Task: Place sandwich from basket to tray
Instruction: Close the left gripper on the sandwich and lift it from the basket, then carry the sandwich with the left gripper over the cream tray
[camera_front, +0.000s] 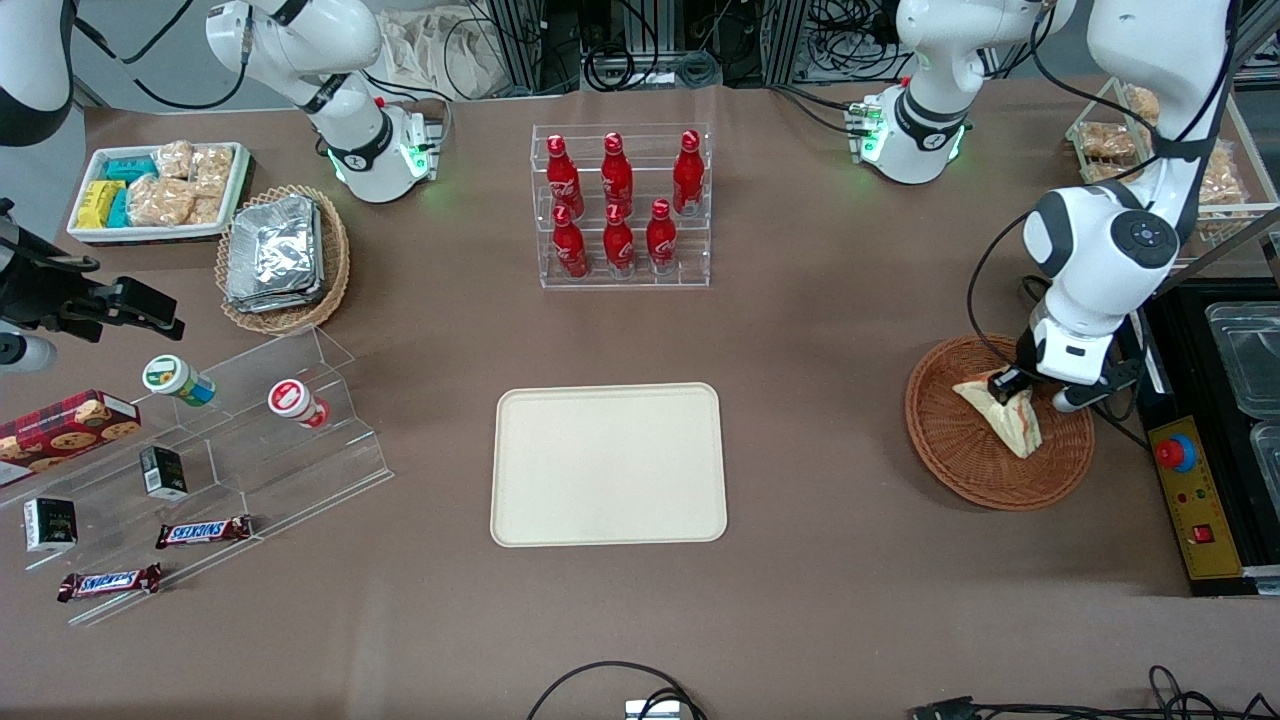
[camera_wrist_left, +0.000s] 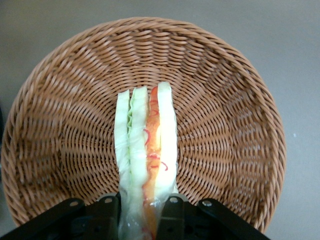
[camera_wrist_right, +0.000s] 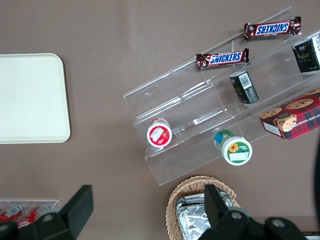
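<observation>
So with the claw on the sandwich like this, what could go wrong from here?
The claw grips only one end of the sandwich, which lies in the basket. The clear wrap looks slick, so the wedge could slip out or droop on the lift. Squeezing across the layers might squash the soft bread. The tray is some way off toward the parked arm's end, so a loose grip might drop it on the table.

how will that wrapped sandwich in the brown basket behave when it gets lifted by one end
The sandwich looks soft: layered bread and filling may sag or squash where the pincer closes on its end. Its clear wrap could be slippery, so it might slide. It seems light, and the shallow basket has a low rim that should hardly hinder lifting.
</observation>
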